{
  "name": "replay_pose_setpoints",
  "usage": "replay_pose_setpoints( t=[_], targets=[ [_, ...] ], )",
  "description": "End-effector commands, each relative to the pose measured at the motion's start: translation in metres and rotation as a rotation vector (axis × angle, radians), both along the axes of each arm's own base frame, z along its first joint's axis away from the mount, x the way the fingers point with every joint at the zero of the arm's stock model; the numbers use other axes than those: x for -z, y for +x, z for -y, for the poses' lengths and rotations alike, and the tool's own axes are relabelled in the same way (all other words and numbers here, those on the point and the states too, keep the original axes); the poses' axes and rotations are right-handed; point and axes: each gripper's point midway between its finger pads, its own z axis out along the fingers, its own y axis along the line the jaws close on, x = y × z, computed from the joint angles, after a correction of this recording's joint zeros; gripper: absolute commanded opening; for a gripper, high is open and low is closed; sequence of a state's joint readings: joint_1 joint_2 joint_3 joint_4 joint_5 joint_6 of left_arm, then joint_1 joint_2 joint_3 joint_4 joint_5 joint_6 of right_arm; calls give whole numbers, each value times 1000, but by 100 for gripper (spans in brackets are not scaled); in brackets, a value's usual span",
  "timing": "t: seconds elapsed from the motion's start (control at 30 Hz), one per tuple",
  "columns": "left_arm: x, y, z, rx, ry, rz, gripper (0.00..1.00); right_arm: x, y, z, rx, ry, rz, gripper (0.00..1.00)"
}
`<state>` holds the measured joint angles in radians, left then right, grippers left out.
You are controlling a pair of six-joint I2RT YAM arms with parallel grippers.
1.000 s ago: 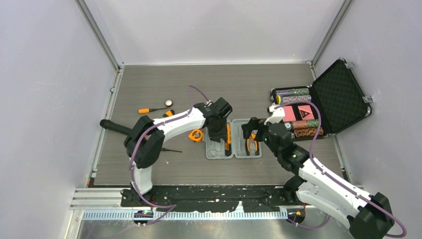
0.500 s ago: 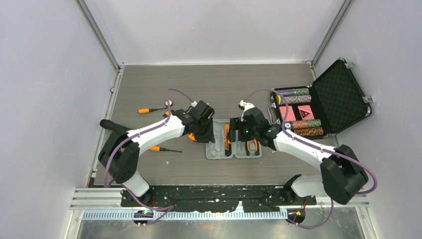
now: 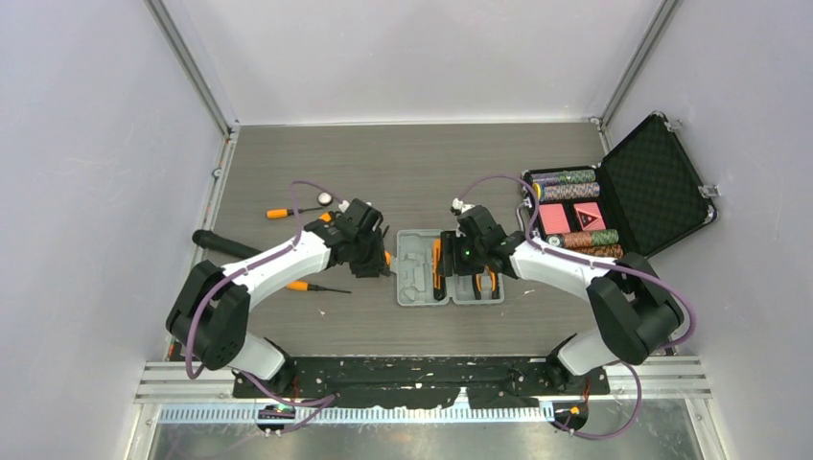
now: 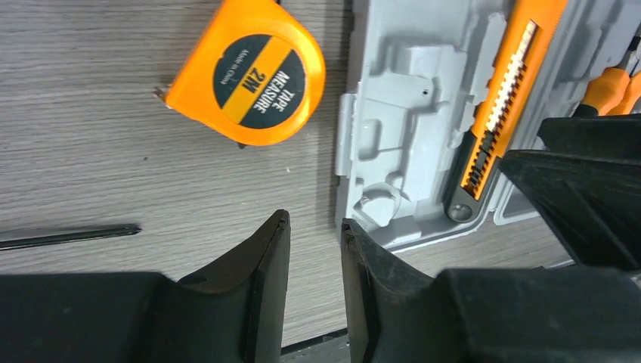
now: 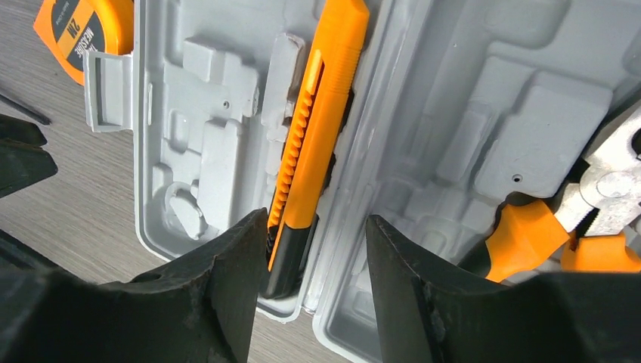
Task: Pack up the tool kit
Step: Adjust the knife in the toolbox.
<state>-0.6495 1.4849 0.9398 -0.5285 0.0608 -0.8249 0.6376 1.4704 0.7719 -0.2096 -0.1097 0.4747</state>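
The grey tool case (image 3: 414, 286) lies open and flat at the table's middle. An orange utility knife (image 3: 438, 268) sits in its left half and orange-handled pliers (image 3: 485, 281) in its right half. My left gripper (image 3: 380, 259) hovers at the case's left edge, jaws a little apart and empty (image 4: 314, 223). The orange tape measure (image 4: 246, 76) lies on the table just ahead of it. My right gripper (image 3: 456, 253) is open and empty (image 5: 317, 223) over the hinge, the knife (image 5: 317, 113) by its left finger and the pliers (image 5: 559, 227) to the right. Two orange-handled screwdrivers (image 3: 288, 212) (image 3: 312, 286) lie on the left.
A larger black foam-lined case (image 3: 652, 187) with poker chips stands open at the right. A small round white thing (image 3: 326, 198) and a black cylinder (image 3: 216, 242) lie on the left side. Grey walls close in the table on three sides.
My left gripper has moved left, off the case's left half to its left edge by the tape measure. My right gripper has moved left and down, over the case's hinge.
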Motion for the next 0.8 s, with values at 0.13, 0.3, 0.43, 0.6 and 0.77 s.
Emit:
replay_pose_setpoints(
  t=[0.13, 0.3, 0.43, 0.6, 0.77],
  targets=[
    [-1, 9, -3, -1, -36, 38, 31, -3, 16, -6, 16, 3, 21, 43],
    [2, 9, -1, 3, -38, 27, 30, 6, 13, -2, 20, -20, -3, 35],
    [2, 9, -1, 2, -38, 25, 30, 9, 9, 0, 14, -25, -22, 34],
    [3, 10, -1, 3, -37, 24, 29, -23, 19, -4, -3, -11, 42, 36],
    [2, 12, -3, -5, -63, 23, 28, -61, 30, -6, -13, -10, 111, 40]
  ],
)
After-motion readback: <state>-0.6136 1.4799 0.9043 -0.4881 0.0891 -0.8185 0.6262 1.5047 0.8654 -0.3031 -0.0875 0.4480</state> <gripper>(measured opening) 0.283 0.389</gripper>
